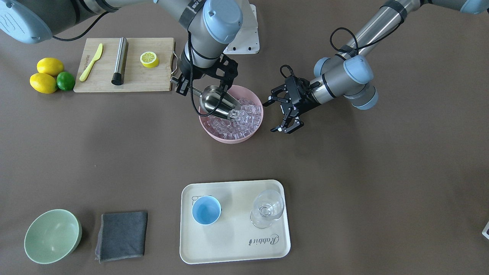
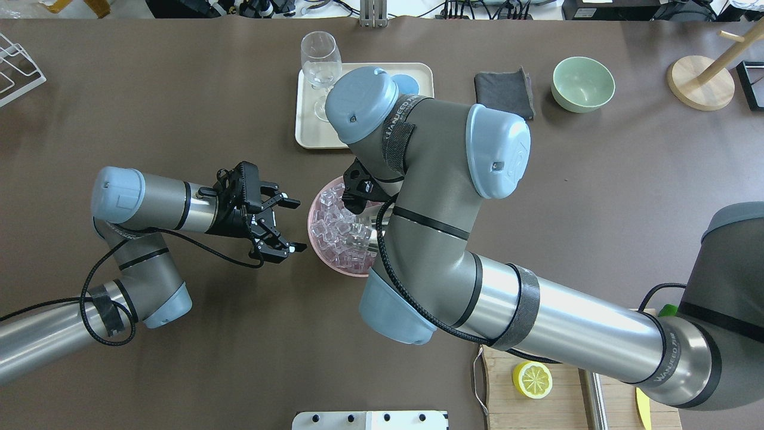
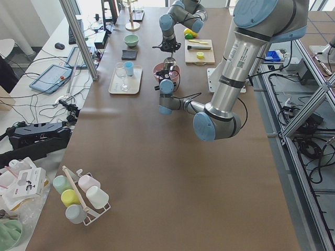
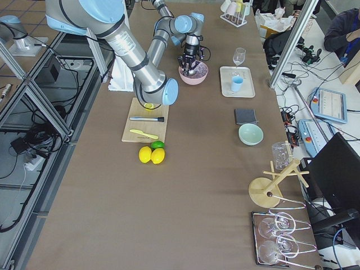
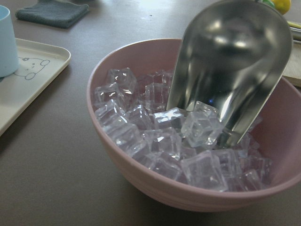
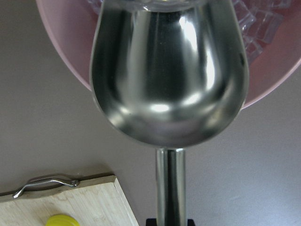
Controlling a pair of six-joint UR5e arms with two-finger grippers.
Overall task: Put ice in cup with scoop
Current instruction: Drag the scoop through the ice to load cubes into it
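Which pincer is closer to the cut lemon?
Right. The right pincer holds the scoop just past the board with the cut lemon; the left pincer hangs open beyond the pink bowl.

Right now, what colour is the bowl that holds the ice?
The bowl is pale pink, seen best in the left wrist view.

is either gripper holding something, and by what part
The right gripper holds the scoop by the end of its rod handle. The left gripper is open and empty beside the pink bowl.

Wrist views close; shared scoop (image 5: 230, 70), seemingly
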